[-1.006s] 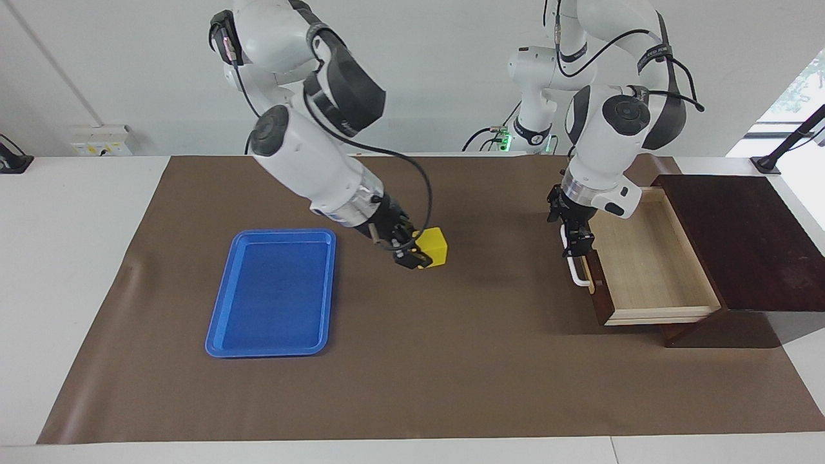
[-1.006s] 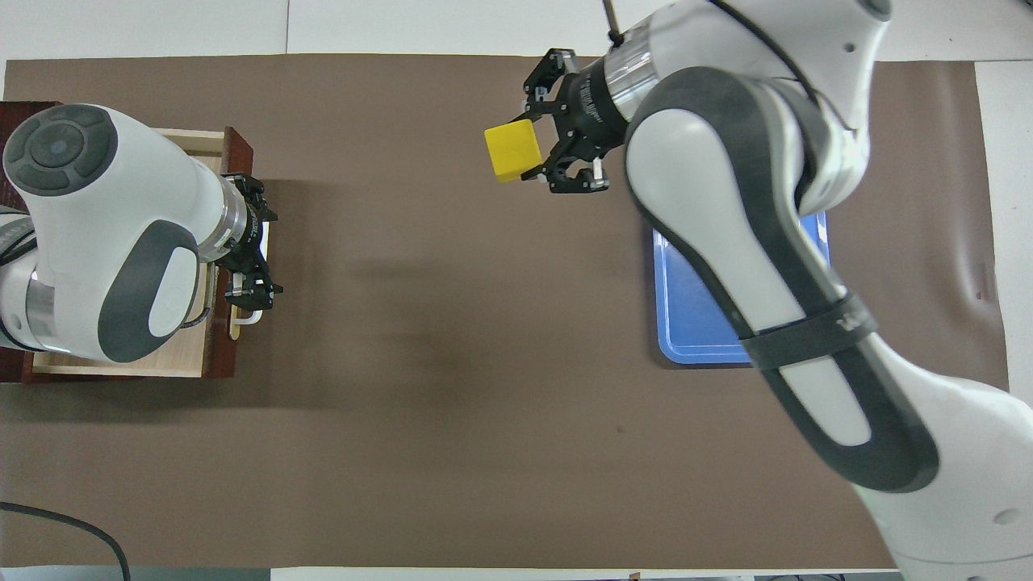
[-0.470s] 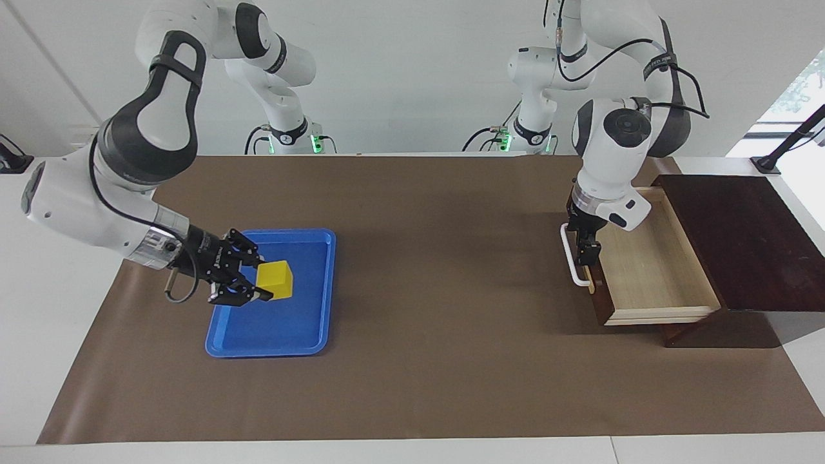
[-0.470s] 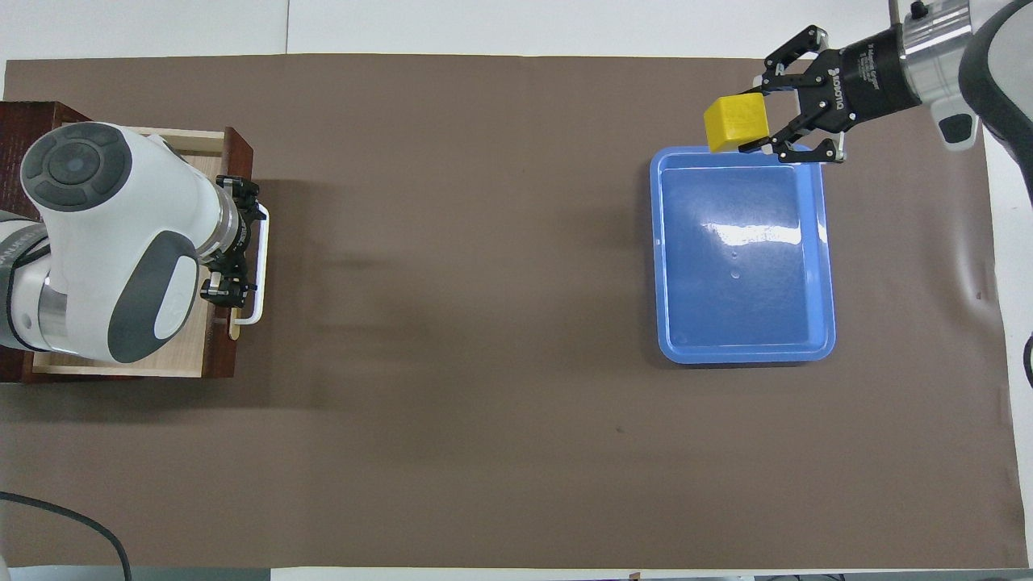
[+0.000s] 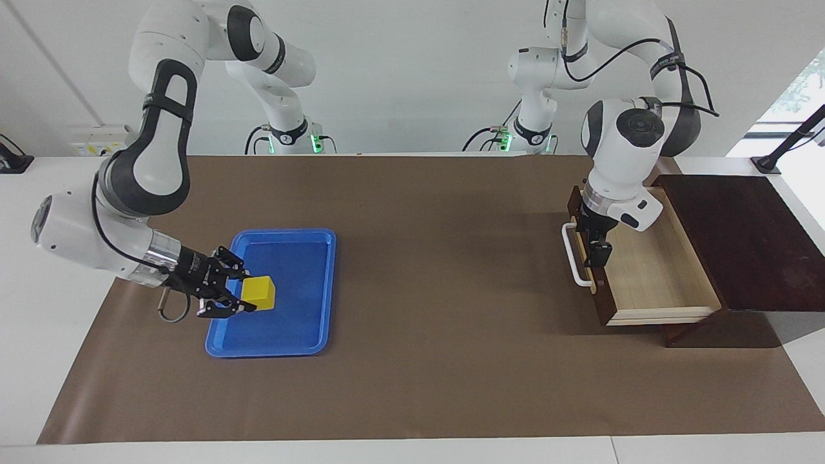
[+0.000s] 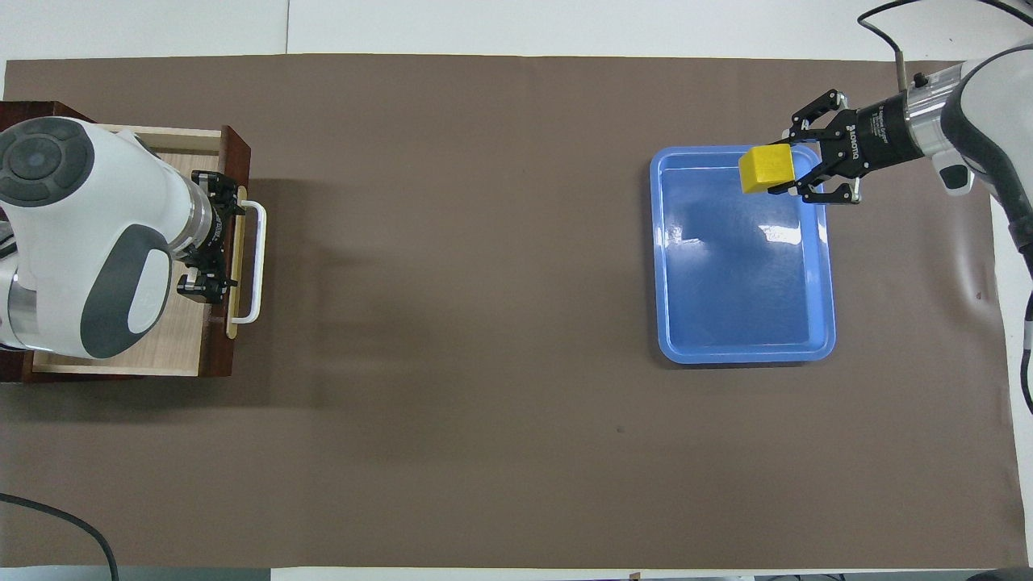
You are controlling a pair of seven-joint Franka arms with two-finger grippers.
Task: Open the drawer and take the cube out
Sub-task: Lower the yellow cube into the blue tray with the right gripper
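Facing view: right gripper (image 5: 240, 298) clamps the cube (image 5: 258, 293) over the tray (image 5: 303, 335). Left gripper (image 5: 598, 248), fingers spread and holding nothing, hangs over the pulled-out drawer (image 5: 651, 277).

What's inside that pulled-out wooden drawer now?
The drawer stands open and the pale wood floor that shows is bare. The left gripper hangs over its front edge, open, and that arm covers part of the inside. The cube is out, held by the right gripper over the blue tray.

Robotics lab: two arms (image 5: 155, 148), papered table (image 5: 451, 386).
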